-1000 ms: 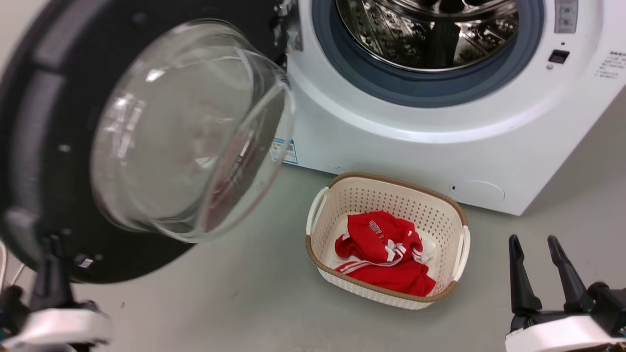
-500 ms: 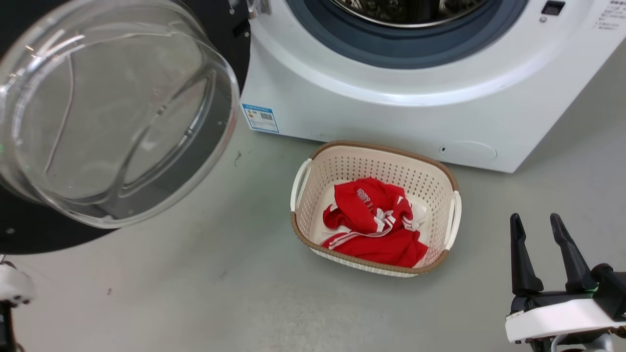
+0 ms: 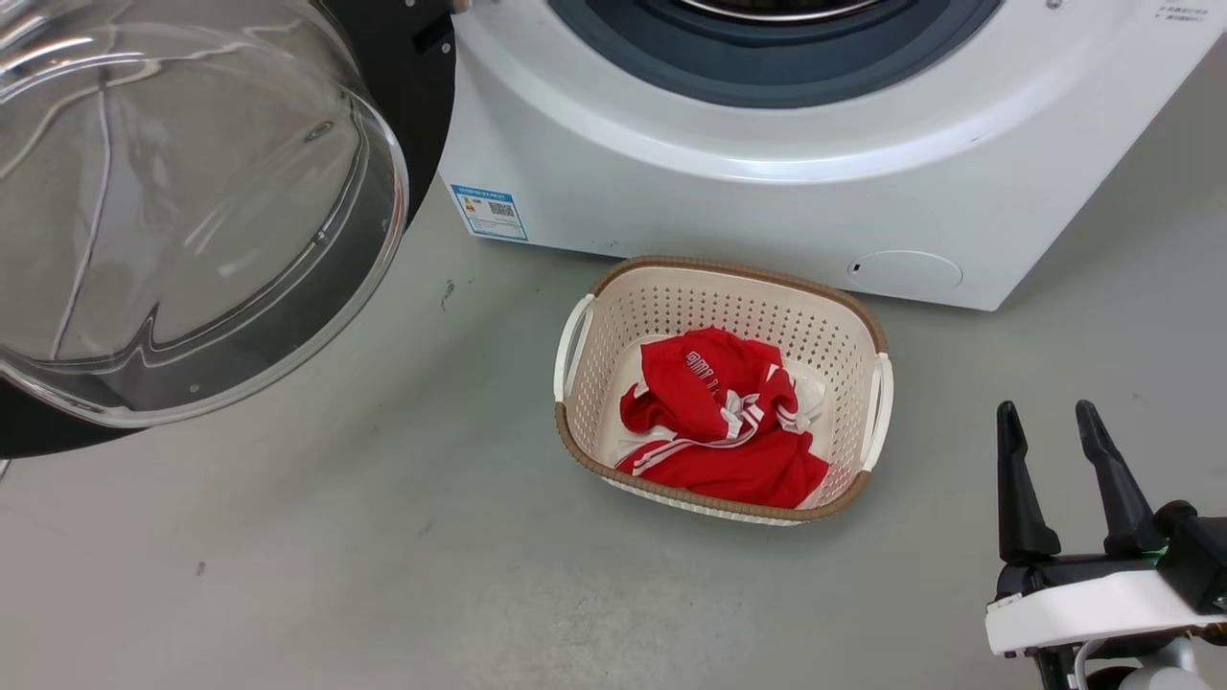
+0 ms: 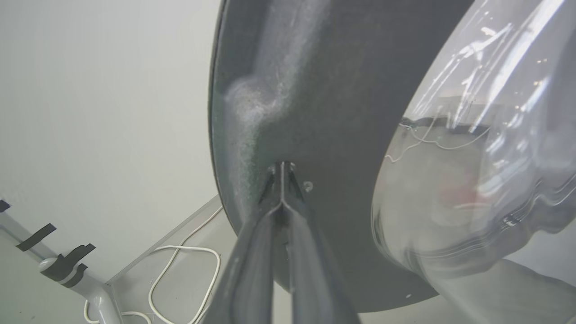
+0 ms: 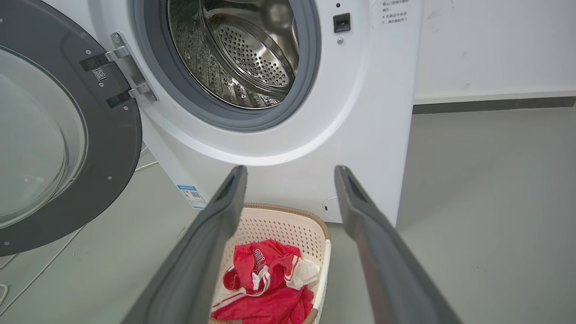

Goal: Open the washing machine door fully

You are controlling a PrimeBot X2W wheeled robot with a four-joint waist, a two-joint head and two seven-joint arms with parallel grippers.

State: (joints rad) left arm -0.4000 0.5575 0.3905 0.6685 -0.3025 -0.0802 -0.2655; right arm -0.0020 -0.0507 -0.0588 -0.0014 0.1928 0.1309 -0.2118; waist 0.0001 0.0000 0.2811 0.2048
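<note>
Door hanging wide at left of machine. Probably heavy, stiff, slick; glass bowl likely fragile, so best pushed on dark rim. Left gripper pinched shut, tips against door's inner face. Right gripper spread, empty.

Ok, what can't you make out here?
Left wrist view: whether the left gripper touches the washing machine door; blur hides contact.
Head view: door's outer rim, cut off by the left edge.
Head view: sticker print, too small.
Head view: basket bottom, covered by red clothing.
</note>
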